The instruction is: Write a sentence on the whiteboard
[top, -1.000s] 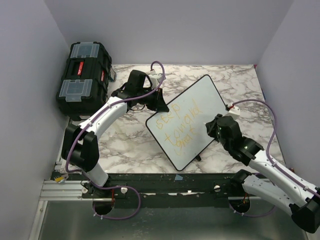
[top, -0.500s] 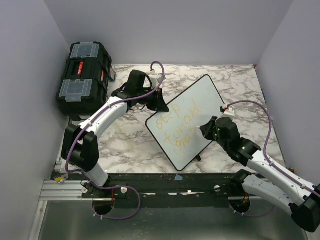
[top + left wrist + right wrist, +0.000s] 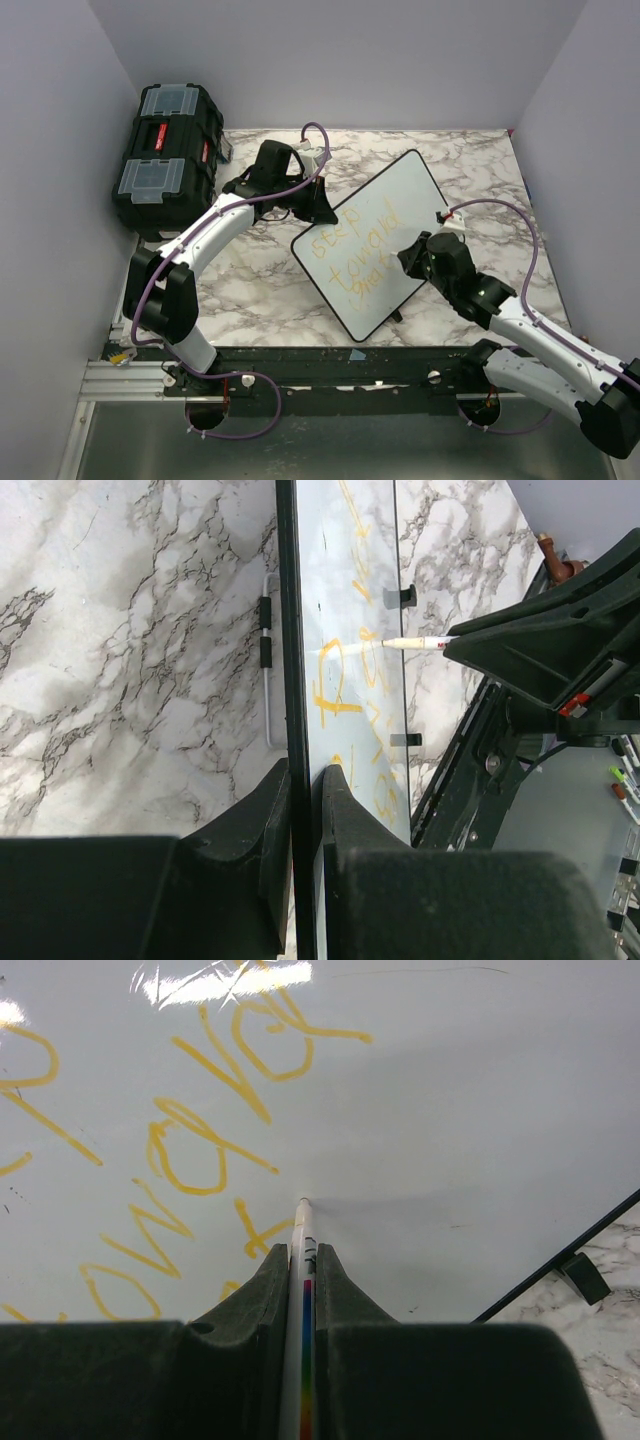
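Wrist views show marker [image 3: 301,1228] pinched by right pincer [image 3: 303,1257], left pincer [image 3: 305,775] pinching whiteboard [image 3: 350,630]

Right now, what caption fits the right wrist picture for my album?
Right tool holds a marker, its tip on the whiteboard beside yellow words.

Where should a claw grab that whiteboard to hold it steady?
By its thin black rim, coming in edge-on from the far-left side, one finger on each face, as the left claw does. The whiteboard is flat and thin, and this leaves the written face free for the marker.
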`<action>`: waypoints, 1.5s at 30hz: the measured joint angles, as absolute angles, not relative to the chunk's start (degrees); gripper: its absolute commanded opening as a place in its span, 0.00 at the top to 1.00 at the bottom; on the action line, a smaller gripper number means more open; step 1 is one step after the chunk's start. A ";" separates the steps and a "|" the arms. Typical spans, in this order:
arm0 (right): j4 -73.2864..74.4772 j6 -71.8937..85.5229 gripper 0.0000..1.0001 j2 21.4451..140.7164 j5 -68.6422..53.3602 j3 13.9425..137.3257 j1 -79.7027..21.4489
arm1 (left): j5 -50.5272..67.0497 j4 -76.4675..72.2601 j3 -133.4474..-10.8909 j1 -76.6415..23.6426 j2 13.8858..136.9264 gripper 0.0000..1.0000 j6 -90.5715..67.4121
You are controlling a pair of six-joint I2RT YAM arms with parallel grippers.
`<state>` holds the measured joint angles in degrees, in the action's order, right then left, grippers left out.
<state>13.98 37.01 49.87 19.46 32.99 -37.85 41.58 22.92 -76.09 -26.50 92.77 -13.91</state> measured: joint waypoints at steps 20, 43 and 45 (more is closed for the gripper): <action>19.53 43.90 0.99 49.58 21.17 32.73 -37.76 | 41.36 23.00 -76.07 -26.50 92.77 1.00 -13.91; 18.94 42.85 0.99 51.35 21.12 34.87 -37.76 | 41.19 23.14 -76.05 -26.48 92.77 1.00 -13.91; 18.85 42.54 0.99 51.81 21.15 35.35 -37.76 | 41.19 23.14 -76.05 -26.48 92.77 1.00 -13.93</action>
